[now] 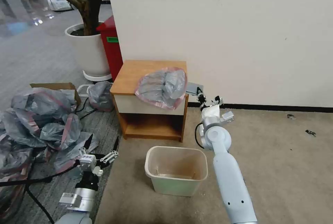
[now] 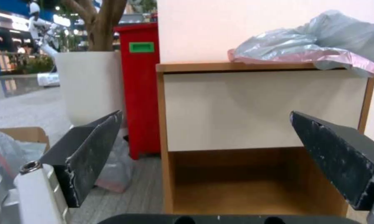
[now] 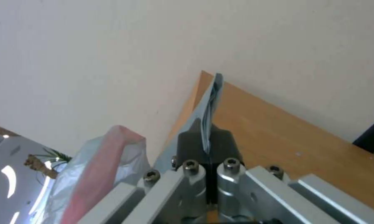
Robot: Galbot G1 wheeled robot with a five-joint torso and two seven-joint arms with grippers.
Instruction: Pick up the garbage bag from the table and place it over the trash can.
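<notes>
The garbage bag (image 1: 163, 87), crinkly grey with a pink-red rim, lies on the right front part of the table (image 1: 138, 69) and droops over the drawer front. One flat grey corner sticks out past the table's right edge, and my right gripper (image 1: 199, 94) is shut on it. The right wrist view shows the thin grey film (image 3: 211, 99) pinched in the right gripper (image 3: 206, 137), beside the wooden table (image 3: 278, 124). The beige trash can (image 1: 173, 186) stands on the floor in front of the table. My left gripper (image 1: 110, 155) hangs low at the left, open (image 2: 214, 155), facing the table's drawer front (image 2: 257, 109).
A heap of similar grey-and-pink bags (image 1: 41, 120) and a cardboard box (image 1: 52, 86) crowd the floor at left, with black cables (image 1: 20, 182). Another bag (image 1: 100, 95) lies by the table's left side. A red bin (image 1: 112, 47) and a white plant pot (image 1: 88, 49) stand behind.
</notes>
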